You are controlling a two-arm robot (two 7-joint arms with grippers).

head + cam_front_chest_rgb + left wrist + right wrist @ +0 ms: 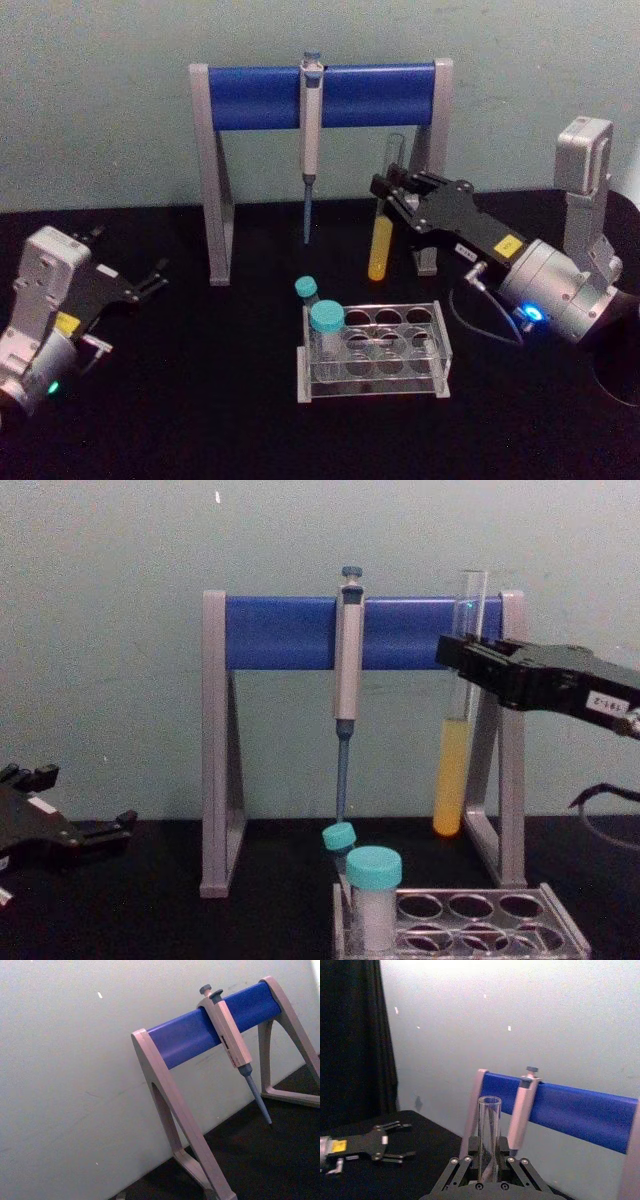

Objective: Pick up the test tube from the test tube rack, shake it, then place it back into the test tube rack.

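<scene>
The test tube [381, 240], clear glass with yellow liquid in its lower part, hangs upright in the air above and behind the test tube rack [378, 352]. My right gripper [392, 197] is shut on the tube's upper half; in the chest view the tube [455, 755] stands well clear of the rack [470, 920]. In the right wrist view the tube's open top [489, 1135] rises between the fingers. My left gripper [152, 278] rests open on the left of the table, far from the rack, and shows again in the right wrist view [402, 1141].
A grey-and-blue pipette stand [320, 95] with a hanging pipette [311, 150] stands just behind the held tube. Two teal-capped vials [326, 330] sit in the rack's left end. The black table [200, 400] ends at a pale wall behind.
</scene>
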